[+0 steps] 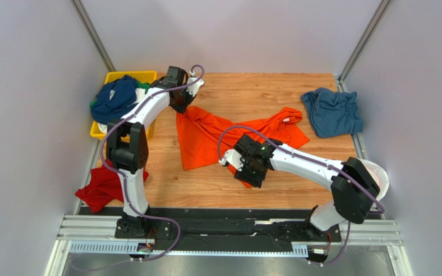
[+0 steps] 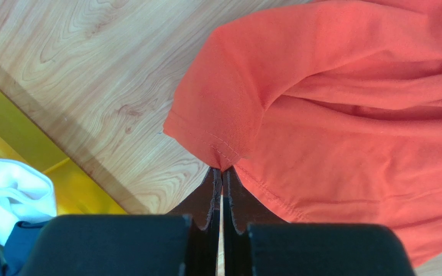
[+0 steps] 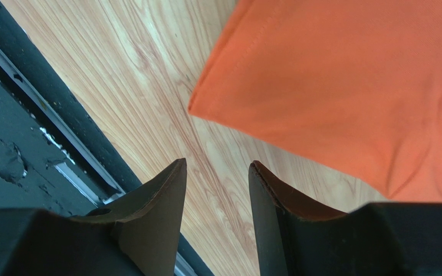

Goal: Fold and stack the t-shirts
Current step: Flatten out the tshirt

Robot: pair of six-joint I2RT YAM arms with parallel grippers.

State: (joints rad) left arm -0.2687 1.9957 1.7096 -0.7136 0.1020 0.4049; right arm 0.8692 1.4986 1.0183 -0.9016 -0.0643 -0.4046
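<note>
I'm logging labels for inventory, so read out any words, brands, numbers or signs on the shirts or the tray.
No readable text in any view.
Orange shirt: plain; the pale patch inside its collar is too small to read.
Blue shirt, red shirt, tray: no print showing.

From my station the desk [image 1: 252, 92] reads as pale wood with a strong wavy grain and a smooth, low-sheen finish. The orange t-shirt [image 2: 344, 115] is soft matt knit cloth with a stitched hem (the thread row shows plainly in the left wrist view). The steel-blue t-shirt [image 1: 332, 112] looks like the same dull fabric, crumpled. I take the yellow tray [image 2: 10, 115] for smooth, slightly glossy plastic. The left fingers [image 2: 209, 198] and right fingers [image 3: 157, 201] are dark and matt, roughish at the edges. The arm shells [image 1: 148, 106] are glossy white plastic; the rail [image 1: 90, 230] is ribbed bare metal.
</note>
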